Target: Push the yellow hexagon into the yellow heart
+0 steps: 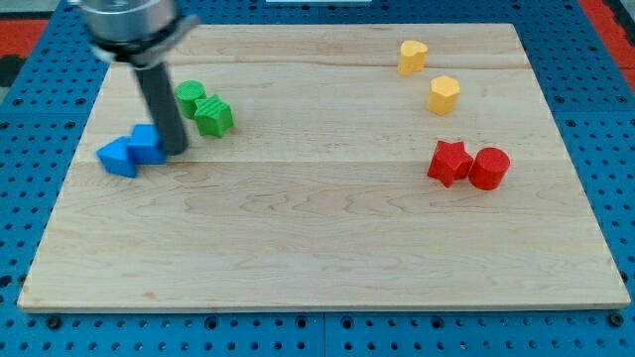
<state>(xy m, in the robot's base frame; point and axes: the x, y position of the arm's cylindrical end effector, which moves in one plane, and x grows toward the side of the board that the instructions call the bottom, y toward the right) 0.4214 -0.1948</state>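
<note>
The yellow hexagon [444, 94] sits on the wooden board at the view's upper right. The yellow heart [412, 57] lies just above and to its left, a small gap apart. My tip [176, 150] rests on the board at the view's left, far from both yellow blocks. It stands right next to the blue blocks, on their right side, and below the green blocks.
Two blue blocks [131, 151] lie together at the left. A green cylinder [190, 96] and a green star [213, 115] sit just right of the rod. A red star [448, 163] and a red cylinder [489, 168] lie below the yellow hexagon.
</note>
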